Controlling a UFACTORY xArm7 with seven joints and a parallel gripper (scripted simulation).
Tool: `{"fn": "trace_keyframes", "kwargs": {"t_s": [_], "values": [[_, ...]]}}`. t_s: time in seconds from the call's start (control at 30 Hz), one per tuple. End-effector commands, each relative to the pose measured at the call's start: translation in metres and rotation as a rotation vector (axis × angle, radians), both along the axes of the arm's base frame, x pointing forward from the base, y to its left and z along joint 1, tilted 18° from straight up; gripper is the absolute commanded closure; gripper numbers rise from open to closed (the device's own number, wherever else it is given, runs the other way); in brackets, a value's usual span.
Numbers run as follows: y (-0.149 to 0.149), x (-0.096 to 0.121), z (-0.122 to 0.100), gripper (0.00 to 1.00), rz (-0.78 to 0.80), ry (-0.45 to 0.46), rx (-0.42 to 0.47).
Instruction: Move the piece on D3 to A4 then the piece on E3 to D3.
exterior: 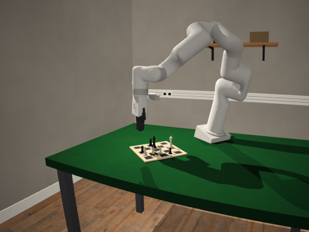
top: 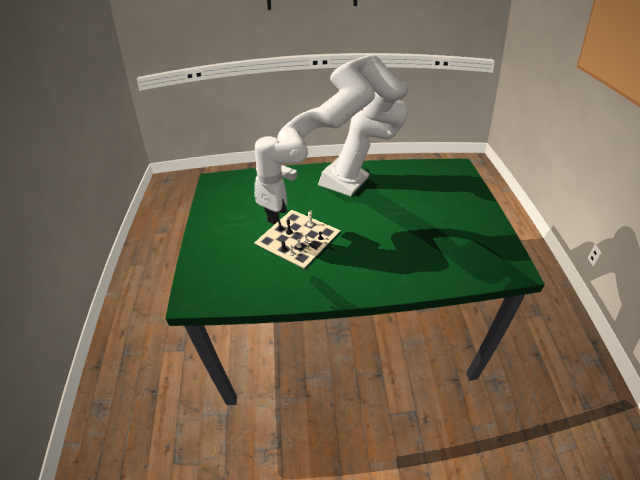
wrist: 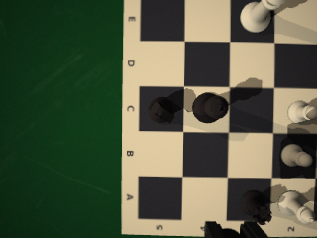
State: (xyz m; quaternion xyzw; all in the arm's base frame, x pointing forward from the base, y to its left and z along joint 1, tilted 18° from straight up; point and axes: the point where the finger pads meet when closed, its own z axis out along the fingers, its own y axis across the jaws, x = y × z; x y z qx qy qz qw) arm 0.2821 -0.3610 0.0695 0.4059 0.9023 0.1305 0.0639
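Note:
The small chessboard (top: 305,260) (exterior: 147,158) (wrist: 130,84) lies on the green table (top: 413,248) (exterior: 224,180). My gripper (top: 278,224) (exterior: 140,127) (wrist: 237,231) hangs above the board's A edge, near columns 4 and 3. It holds no piece. In the wrist view D3 (wrist: 252,63) and A4 (wrist: 204,197) are empty. A tall white piece (wrist: 256,17) (top: 310,218) (exterior: 170,141) stands upright on E3. Black pieces stand on C5 (wrist: 160,110), C4 (wrist: 210,107) and A3 (wrist: 255,205).
White pieces stand on C2 (wrist: 299,111), B2 (wrist: 296,156) and A2 (wrist: 293,204). The arm's base (top: 343,180) (exterior: 212,136) sits on the table behind the board. The table's left edge is near the board.

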Motion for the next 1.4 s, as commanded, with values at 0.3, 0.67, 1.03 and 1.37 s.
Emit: {"fn": "trace_keyframes", "kwargs": {"t_s": [0.3, 0.67, 1.03, 1.37], "values": [[-0.004, 0.003, -0.005, 1.0, -0.002, -0.004, 0.032], [0.003, 0.01, -0.036, 1.0, -0.002, -0.004, 0.032], [0.013, 0.021, -0.081, 1.0, -0.002, -0.004, 0.032], [0.015, 0.024, -0.091, 1.0, -0.002, -0.004, 0.032]]}}
